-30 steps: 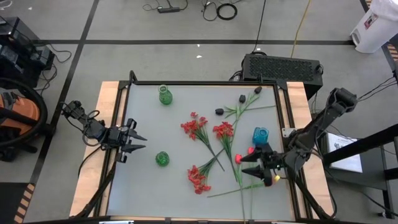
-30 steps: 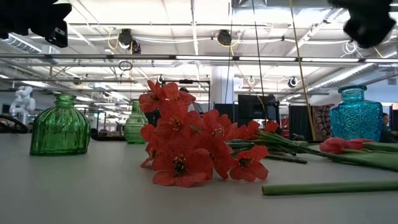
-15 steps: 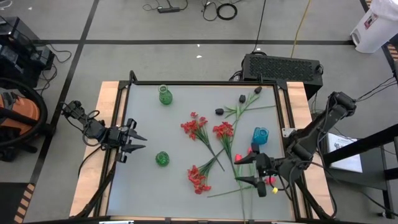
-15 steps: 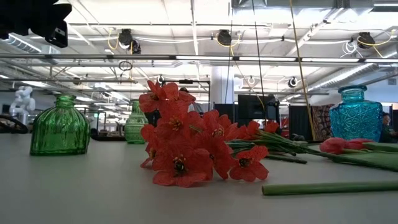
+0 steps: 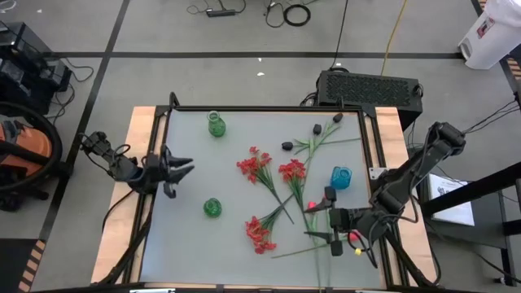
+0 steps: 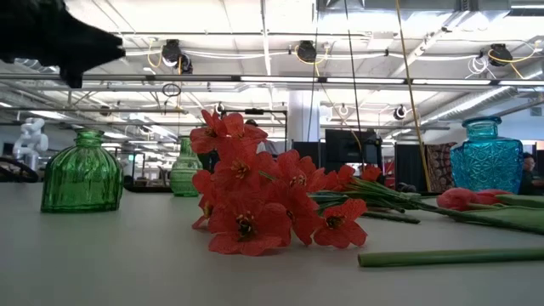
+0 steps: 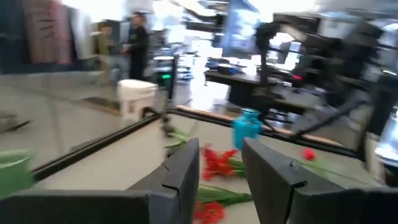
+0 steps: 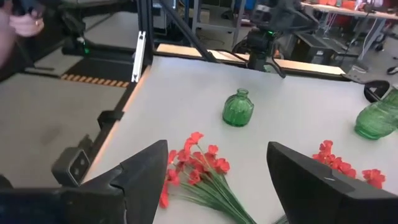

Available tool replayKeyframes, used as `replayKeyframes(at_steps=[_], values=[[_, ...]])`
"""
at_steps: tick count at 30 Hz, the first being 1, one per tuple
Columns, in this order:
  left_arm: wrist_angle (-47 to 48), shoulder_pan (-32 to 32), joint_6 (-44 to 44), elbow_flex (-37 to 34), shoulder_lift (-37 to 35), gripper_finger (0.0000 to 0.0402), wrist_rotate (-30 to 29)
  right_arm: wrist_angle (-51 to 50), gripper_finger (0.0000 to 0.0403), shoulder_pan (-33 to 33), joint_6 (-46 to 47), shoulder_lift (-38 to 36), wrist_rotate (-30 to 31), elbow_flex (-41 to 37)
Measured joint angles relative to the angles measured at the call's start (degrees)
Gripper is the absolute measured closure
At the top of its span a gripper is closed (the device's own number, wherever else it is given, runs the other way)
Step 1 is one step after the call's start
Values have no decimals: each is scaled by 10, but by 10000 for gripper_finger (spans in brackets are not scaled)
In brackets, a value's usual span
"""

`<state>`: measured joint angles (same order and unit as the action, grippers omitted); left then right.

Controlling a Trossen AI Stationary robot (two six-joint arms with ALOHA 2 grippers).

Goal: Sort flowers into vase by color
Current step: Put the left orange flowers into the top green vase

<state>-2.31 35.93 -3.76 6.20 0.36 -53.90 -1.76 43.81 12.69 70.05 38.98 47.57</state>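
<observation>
Here we look down on a pale desk (image 5: 187, 155) strewn with flowers. Three red sprays (image 5: 256, 168) lie in the middle, with black blooms (image 5: 287, 146) and green stems toward the far edge. Two green vases (image 5: 212, 207) stand at the left side and a blue vase (image 5: 340, 177) at the right; none holds a flower. Our right hand (image 5: 321, 222) hovers over a red tulip bud (image 5: 312, 206) beside the blue vase, fingers spread apart and empty. Our left hand (image 5: 184, 168) moves and turns at the desk's left edge, fingers apart.
</observation>
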Motion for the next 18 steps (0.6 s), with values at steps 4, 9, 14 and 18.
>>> replayKeyframes(at_steps=[4,9,14,18], values=[[3,0,-3,0,0,274,-76,0,135,0,-1,10,0,0],[10,0,0,0,0,274,-98,-2,135,0,-1,23,0,0],[34,0,-5,0,0,274,-100,-4,135,-3,-2,39,0,0],[35,0,-18,0,0,274,-99,-19,135,-7,-4,50,0,0]])
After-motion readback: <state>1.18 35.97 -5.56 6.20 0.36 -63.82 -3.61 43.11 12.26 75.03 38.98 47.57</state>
